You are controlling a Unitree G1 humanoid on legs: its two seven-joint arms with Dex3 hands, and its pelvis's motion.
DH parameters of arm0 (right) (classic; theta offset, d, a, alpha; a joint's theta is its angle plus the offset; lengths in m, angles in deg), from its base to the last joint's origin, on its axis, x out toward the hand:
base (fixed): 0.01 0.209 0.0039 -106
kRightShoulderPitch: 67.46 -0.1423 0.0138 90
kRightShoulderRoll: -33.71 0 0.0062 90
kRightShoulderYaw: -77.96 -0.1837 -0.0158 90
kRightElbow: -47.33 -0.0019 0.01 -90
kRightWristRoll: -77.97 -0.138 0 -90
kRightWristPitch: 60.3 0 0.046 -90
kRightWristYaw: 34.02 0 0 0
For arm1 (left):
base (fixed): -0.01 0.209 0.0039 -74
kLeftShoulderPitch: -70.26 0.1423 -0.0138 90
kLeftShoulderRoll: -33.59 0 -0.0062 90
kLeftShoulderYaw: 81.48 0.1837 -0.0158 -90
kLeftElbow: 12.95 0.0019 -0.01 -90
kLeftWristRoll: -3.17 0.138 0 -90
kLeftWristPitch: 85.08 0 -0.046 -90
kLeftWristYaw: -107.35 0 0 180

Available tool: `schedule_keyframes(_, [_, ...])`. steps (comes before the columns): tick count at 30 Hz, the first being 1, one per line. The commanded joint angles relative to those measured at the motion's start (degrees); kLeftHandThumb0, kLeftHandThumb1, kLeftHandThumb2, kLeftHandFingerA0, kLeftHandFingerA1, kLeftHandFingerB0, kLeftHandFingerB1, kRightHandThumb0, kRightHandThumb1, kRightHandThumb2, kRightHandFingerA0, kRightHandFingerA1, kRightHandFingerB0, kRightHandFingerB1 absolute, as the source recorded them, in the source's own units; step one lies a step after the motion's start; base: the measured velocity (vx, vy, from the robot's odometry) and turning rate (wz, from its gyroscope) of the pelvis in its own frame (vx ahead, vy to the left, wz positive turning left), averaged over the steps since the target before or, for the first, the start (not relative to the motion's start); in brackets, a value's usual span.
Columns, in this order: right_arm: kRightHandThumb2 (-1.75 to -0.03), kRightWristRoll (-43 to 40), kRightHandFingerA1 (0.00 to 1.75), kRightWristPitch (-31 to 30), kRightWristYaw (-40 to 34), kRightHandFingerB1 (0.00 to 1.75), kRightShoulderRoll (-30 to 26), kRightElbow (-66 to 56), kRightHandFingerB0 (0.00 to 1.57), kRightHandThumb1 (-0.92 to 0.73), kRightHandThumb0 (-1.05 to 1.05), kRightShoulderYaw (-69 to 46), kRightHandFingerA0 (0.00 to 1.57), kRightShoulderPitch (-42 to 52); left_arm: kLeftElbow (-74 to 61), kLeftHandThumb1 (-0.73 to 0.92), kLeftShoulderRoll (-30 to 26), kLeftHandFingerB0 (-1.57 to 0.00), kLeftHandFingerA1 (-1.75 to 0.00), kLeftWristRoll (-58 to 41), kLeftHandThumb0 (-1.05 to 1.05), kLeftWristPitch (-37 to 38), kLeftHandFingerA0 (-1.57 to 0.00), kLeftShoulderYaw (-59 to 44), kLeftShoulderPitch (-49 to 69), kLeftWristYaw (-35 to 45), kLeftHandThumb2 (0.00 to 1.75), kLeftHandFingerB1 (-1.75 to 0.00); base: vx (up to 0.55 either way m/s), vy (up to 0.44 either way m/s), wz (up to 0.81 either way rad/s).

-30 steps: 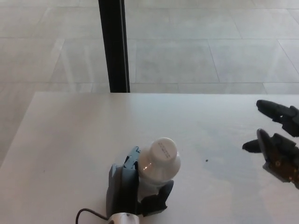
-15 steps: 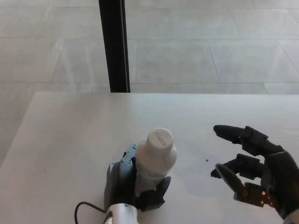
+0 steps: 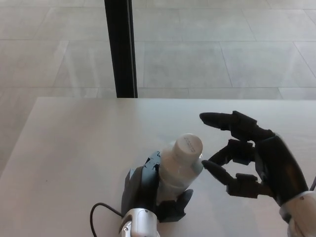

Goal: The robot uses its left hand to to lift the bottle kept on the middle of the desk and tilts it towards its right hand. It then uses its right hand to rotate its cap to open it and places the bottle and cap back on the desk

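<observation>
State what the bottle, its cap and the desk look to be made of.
Bottle: likely plastic, white and slightly glossy, with soft highlights.
Cap: white, matte, probably plastic.
Desk: smooth pale surface with a dull sheen, perhaps laminate; the material cannot be told for sure.

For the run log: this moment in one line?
left hand: holds bottle | cap: on | right hand: open beside cap

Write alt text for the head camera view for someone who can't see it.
The left robot hand grips a white plastic bottle tilted toward the open right robot hand, whose black fingers reach near the white cap. Both are over a white desk.
</observation>
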Motion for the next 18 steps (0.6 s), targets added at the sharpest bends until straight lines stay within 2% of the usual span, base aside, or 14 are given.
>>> schedule_keyframes(1, [-0.58,3.56,1.12,-0.3,-0.8,0.42,0.1,1.67,0.43,-0.56,-0.57,0.8,0.82,-3.0,0.52,0.78,-1.48,-0.61,-1.74,2.92,-0.09,-6.0,-0.8,1.08,0.95,2.51,0.77,-0.99,0.0,0.0,0.0])
schedule_keyframes(2, [-0.58,3.8,1.17,-0.89,-0.66,0.42,-0.04,1.78,0.43,-0.56,-0.56,0.77,0.84,-3.46,0.92,0.75,-1.31,-0.57,-1.57,3.05,-0.05,-6.11,-0.97,1.04,0.72,2.33,0.81,-0.82,0.0,0.0,0.0])
schedule_keyframes(5, [-0.58,5.58,1.19,-1.17,0.22,0.43,-1.43,1.76,0.43,-0.57,-0.59,1.53,0.87,-3.79,0.96,0.77,-1.25,-0.54,-1.54,3.38,-0.06,-6.08,-0.93,1.03,0.99,2.29,0.75,-0.73,0.0,0.0,0.0])
schedule_keyframes(6, [-0.58,5.47,1.19,-1.28,0.53,0.43,-1.58,1.72,0.43,-0.57,-0.59,1.62,0.87,-3.79,0.96,0.81,-1.25,-0.55,-1.64,3.42,-0.1,-5.89,-0.81,0.9,1.01,2.35,0.71,-0.77,0.0,0.0,0.0])
schedule_keyframes(7, [-0.58,5.75,1.16,-1.82,0.77,0.42,-1.8,1.44,0.43,-0.58,-0.6,1.83,0.88,-3.71,1.01,0.79,-1.22,-0.56,-1.68,3.48,-0.1,-5.83,-0.81,0.83,1.01,2.32,0.72,-0.78,0.0,0.0,0.0])
schedule_keyframes(8, [-0.58,6.21,1.17,-2.55,0.96,0.41,-2.02,1.02,0.43,-0.58,-0.6,2.11,0.89,-3.53,1.23,0.79,-1.14,-0.52,-1.62,3.72,-0.09,-5.99,-0.8,0.86,0.91,2.12,0.69,-0.71,0.0,0.0,0.0])
schedule_keyframes(10, [-0.58,6.63,1.19,-3.14,1.39,0.41,-2.47,0.53,0.43,-0.57,-0.58,2.33,0.91,-3.27,1.41,0.76,-0.79,-0.44,-1.63,3.76,-0.1,-5.5,-0.82,0.7,0.9,1.9,0.74,-0.65,0.0,0.0,0.0])
schedule_keyframes(11, [-0.59,6.49,1.21,-3.54,2.04,0.41,-2.83,0.39,0.43,-0.57,-0.59,2.46,0.92,-3.04,1.49,0.78,-0.95,-0.44,-1.53,3.99,-0.08,-4.9,-0.92,0.84,1.11,1.78,0.69,-0.65,0.0,0.0,0.0])
schedule_keyframes(13, [-0.58,6.63,1.21,-4.34,3.13,0.41,-3.77,0.12,0.43,-0.58,-0.6,2.79,0.92,-2.65,1.7,0.79,-0.79,-0.44,-1.51,4.28,-0.09,-4.64,-0.88,0.75,1.22,1.37,0.67,-0.65,0.0,0.0,0.0])
schedule_keyframes(14, [-0.86,6.56,1.12,-4.73,3.68,0.52,-4.18,0.1,0.37,-0.45,-0.62,2.92,0.98,-2.73,2.04,0.77,-1.04,-0.48,-1.51,4.22,-0.07,-2.9,-0.89,0.7,1.51,1.14,0.7,-0.71,0.0,0.0,0.0])
schedule_keyframes(15, [-0.86,6.5,1.12,-4.91,3.74,0.52,-4.32,0.02,0.37,-0.45,-0.62,2.99,0.98,-2.75,2.13,0.77,-1.01,-0.48,-1.51,4.31,-0.07,-2.63,-0.89,0.64,1.56,1.15,0.7,-0.71,0.0,0.0,0.0])
schedule_keyframes(16, [-0.59,6.36,1.17,-4.73,4.15,0.41,-4.57,-0.04,0.43,-0.57,-0.6,3.09,0.94,-2.66,2.21,0.75,-0.96,-0.53,-1.63,4.31,-0.1,-2.58,-0.81,0.54,1.61,1.16,0.74,-0.8,0.0,0.0,0.0])
schedule_keyframes(17, [-0.58,6.51,1.16,-4.59,4.42,0.4,-4.87,-0.06,0.44,-0.57,-0.6,3.23,0.95,-2.64,2.13,0.76,-0.66,-0.56,-1.72,4.18,-0.11,-3.13,-0.83,0.28,1.58,1.17,0.75,-0.83,0.0,0.0,0.0])
schedule_keyframes(18, [-0.59,7.26,1.16,-4.94,4.78,0.41,-5.47,-0.35,0.44,-0.58,-0.62,3.67,0.95,-2.71,2.12,0.81,-0.46,-0.57,-1.68,4.04,-0.11,-3.28,-0.8,0.04,1.61,1.23,0.68,-0.81,0.0,0.0,0.0])
